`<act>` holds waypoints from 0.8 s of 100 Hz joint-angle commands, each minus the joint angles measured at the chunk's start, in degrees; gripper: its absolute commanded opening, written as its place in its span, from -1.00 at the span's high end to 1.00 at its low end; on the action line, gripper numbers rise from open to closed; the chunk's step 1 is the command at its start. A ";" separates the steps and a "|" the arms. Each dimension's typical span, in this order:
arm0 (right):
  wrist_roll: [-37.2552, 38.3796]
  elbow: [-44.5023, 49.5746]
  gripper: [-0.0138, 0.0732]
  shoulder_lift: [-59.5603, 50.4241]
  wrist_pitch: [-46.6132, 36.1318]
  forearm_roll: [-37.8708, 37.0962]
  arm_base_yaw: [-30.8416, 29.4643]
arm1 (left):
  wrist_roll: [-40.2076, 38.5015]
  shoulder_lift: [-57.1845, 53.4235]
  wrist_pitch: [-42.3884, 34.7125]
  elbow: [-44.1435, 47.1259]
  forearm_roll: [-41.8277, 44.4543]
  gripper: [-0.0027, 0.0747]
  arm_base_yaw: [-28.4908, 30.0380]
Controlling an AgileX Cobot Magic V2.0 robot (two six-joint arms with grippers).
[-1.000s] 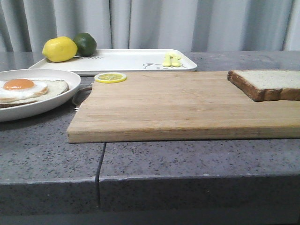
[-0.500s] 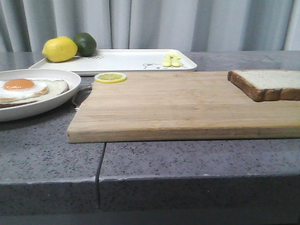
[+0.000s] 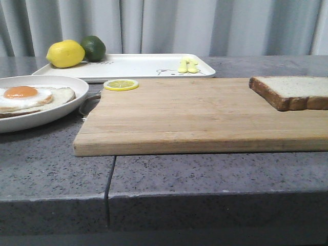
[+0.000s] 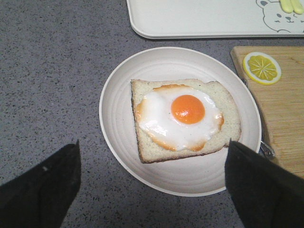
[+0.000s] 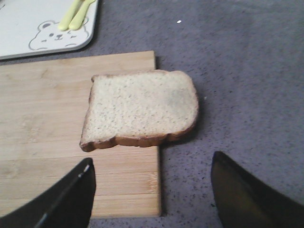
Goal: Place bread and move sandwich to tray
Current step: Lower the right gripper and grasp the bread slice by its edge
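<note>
Step in hand: judged as picking up the bread point(image 5: 140, 108), which lies untouched, half on the cutting board point(image 5: 61, 142) and half overhanging onto the bench point(image 5: 237, 71).
Right gripper point(image 5: 151, 190): wide open, empty, hovering above and just short of the bread, fingers spanning narrower than the slice.
Left gripper point(image 4: 152, 183): wide open, empty, poised over the near rim of the plate, sandwich point(image 4: 183, 116) just ahead and centred between the fingers.
Doing it well: come down with fingers on opposite faces; use the overhanging edge for clearance; squeeze lightly, since soft crumb likely dents.
Tray point(image 3: 138, 65): beyond both grippers, past the far edge of the board; lemon point(image 3: 65, 53) and lime point(image 3: 93, 47) occupy its left end, leaving bare room in the middle.
Lemon slice point(image 3: 121, 84): on the board corner nearest the plate; best avoided.
Surface: grey speckled stone bench with a seam.
Room: pale pleated curtain point(image 3: 164, 25) behind.
</note>
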 commanded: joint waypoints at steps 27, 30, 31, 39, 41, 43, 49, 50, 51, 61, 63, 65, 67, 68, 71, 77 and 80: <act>-27.46 -1.95 -0.51 12.62 -7.04 30.44 -14.92 | -0.40 -0.12 -2.90 -2.09 -1.41 -0.56 0.17; -29.39 -1.95 -0.51 13.31 -6.99 33.43 -16.27 | -0.40 -0.12 -2.90 -2.09 -1.41 -0.56 0.17; -29.89 -1.95 -0.51 13.68 -6.99 34.03 -16.52 | -0.40 -0.12 -2.90 -2.09 -1.41 -0.56 0.17; -35.50 -1.95 -0.51 15.72 -6.82 40.92 -18.67 | -0.40 -0.12 -2.90 -2.09 -1.41 -0.56 0.17; -36.81 -1.95 -0.51 16.27 -6.57 42.00 -19.13 | -0.40 -0.12 -2.90 -2.09 -1.41 -0.56 0.17; -37.59 -1.95 -0.51 16.83 -6.34 43.57 -19.51 | -0.40 -0.12 -2.90 -2.09 -1.41 -0.56 0.17; -40.84 -1.95 -0.51 18.32 -5.58 47.76 -20.31 | -0.40 -0.12 -2.90 -2.09 -1.41 -0.56 0.17; -41.20 -1.95 -0.51 18.68 -5.36 48.20 -20.38 | -0.40 -0.12 -2.90 -2.09 -1.41 -0.56 0.17; -41.82 -1.95 -0.51 18.87 -5.25 49.07 -20.51 | -0.40 -0.12 -2.90 -2.09 -1.41 -0.56 0.17; -45.11 -1.95 -0.51 21.59 -4.96 53.92 -20.70 | -0.40 -0.12 -2.90 -2.09 -1.41 -0.56 0.17; -45.63 -1.95 -0.51 21.94 -5.02 54.65 -20.80 | -0.40 -0.12 -2.90 -2.09 -1.41 -0.56 0.17; -46.11 -1.95 -0.51 22.45 -5.01 55.34 -20.92 | -0.40 -0.12 -2.90 -2.09 -1.41 -0.56 0.17; -46.53 -1.95 -0.51 23.00 -5.01 55.98 -20.92 | -0.40 -0.12 -2.90 -2.09 -1.41 -0.56 0.17; -46.66 -1.95 -0.51 23.33 -5.01 56.16 -21.01 | -0.40 -0.12 -2.90 -2.09 -1.41 -0.56 0.17; -47.09 -1.95 -0.51 24.07 -5.01 56.87 -21.07 | -0.40 -0.12 -2.90 -2.09 -1.41 -0.56 0.17; -48.13 -1.95 -0.51 25.49 -5.08 57.97 -21.07 | -0.40 -0.12 -2.90 -2.09 -1.41 -0.56 0.17; -48.55 -1.95 -0.51 26.39 -5.08 58.43 -21.07 | -0.40 -0.12 -2.90 -2.09 -1.41 -0.56 0.17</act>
